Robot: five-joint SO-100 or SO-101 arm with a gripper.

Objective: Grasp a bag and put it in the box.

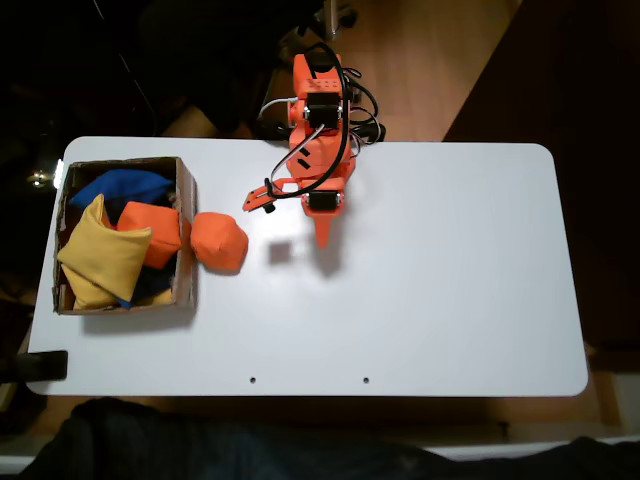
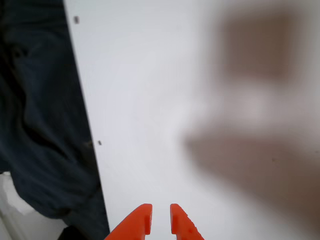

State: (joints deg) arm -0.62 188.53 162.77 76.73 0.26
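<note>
Fixed view from above: a white table [image 1: 450,300] with rounded corners carries everything, its near edge marked by two small holes. At its far edge stands the orange arm [image 1: 318,130], folded over the surface with black cables looped behind it. On the left of this view sits the brown cardboard box [image 1: 186,230], holding a yellow bag [image 1: 92,255], a flatter orange bag [image 1: 150,232] and a blue bag [image 1: 120,187]. The plump orange bag [image 1: 219,241] lies on the table outside the box, touching its right wall, a little apart from the arm's tip. The hand [image 1: 325,238] points down at bare table to the right of that bag. In the wrist view the hand [image 2: 161,216] shows two orange fingers [image 2: 137,222] with only a narrow gap between them and nothing held, above blank white table beside dark cloth [image 2: 40,125] past the edge.
</note>
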